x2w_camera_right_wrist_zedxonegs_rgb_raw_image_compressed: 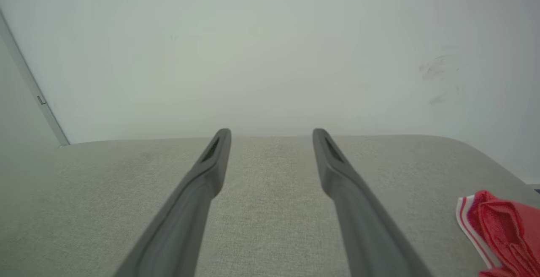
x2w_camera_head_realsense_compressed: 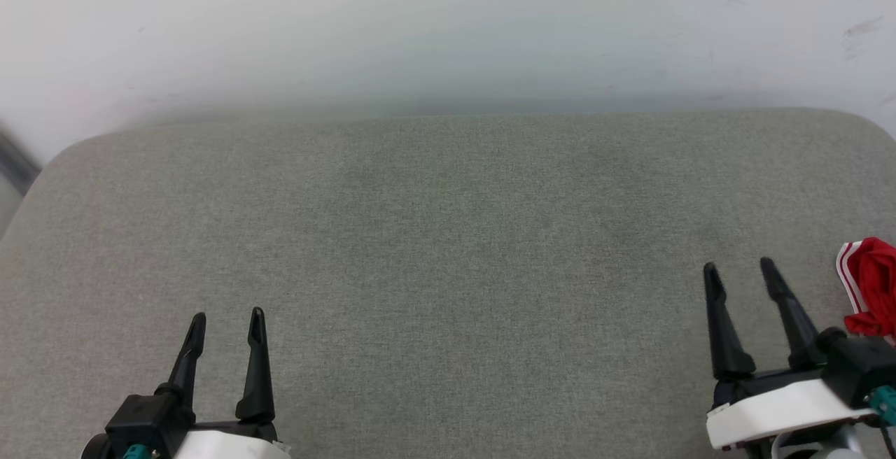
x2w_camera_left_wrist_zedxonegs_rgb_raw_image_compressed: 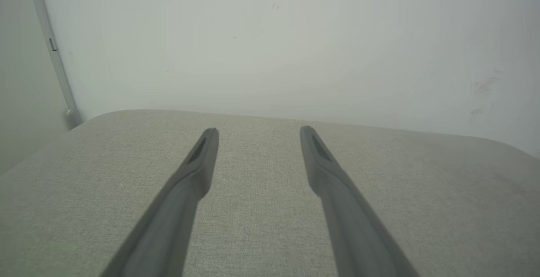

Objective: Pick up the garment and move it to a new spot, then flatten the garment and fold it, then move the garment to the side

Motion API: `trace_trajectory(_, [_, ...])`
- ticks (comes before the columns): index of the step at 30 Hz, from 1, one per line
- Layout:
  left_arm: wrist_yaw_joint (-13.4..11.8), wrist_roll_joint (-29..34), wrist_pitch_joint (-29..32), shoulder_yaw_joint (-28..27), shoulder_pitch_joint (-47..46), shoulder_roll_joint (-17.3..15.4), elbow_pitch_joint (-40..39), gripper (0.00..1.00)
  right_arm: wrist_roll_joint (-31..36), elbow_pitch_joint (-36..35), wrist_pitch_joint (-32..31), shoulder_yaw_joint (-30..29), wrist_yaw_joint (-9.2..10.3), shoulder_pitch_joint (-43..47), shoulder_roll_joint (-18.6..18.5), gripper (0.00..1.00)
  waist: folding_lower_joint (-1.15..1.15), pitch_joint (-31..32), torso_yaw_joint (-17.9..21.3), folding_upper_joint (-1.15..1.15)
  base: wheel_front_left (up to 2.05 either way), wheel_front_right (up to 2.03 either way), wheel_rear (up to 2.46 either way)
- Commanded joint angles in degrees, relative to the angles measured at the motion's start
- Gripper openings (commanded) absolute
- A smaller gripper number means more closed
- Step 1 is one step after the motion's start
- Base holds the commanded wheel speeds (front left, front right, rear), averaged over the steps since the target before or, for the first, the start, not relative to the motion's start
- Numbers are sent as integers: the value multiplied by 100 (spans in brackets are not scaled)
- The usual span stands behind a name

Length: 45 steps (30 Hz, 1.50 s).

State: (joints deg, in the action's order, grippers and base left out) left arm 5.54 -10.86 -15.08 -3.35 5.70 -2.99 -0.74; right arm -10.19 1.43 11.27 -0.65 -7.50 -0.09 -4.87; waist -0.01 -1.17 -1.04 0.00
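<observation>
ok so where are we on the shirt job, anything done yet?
Done: nothing that I can confirm. The garment lies at the right edge of the grey padded surface, and the part in view looks bunched, not folded flat. In hand: nothing. The left gripper and right gripper are both open and empty. Left, by this look: pick-up, flatten, fold, move aside.
</observation>
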Motion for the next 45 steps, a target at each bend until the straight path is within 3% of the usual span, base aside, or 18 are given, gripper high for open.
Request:
trace_trajectory(1, [20, 7, -10, -2, 67, 10, 24, 100, 37, 36, 69, 30, 2, 86, 53, 100, 1, 8, 0, 0, 0, 0, 0])
trace_trajectory(18, [-30, 20, -10, 56, 68, 12, -56, 100, 354, 284, 258, 32, 2, -25, 202, 100, 1, 0, 44, 0, 0, 0, 0])
trace_trajectory(40, [-160, -305, -10, 105, 96, 13, -94, 100, 289, 268, 202, -30, 2, -70, 210, 100, 1, -13, 88, 0, 0, 0, 0])
trace_trajectory(41, [-132, -301, 1, 113, 93, 9, -68, 0, 306, 290, 226, -32, 0, 15, 186, 0, 2, -12, 89, 0, 0, 0, 0])
trace_trajectory(45, [-130, -368, 18, 128, 124, 20, 139, 0, 237, 485, 213, -25, 0, 127, 187, 0, 2, -12, 90, 0, 0, 0, 0])
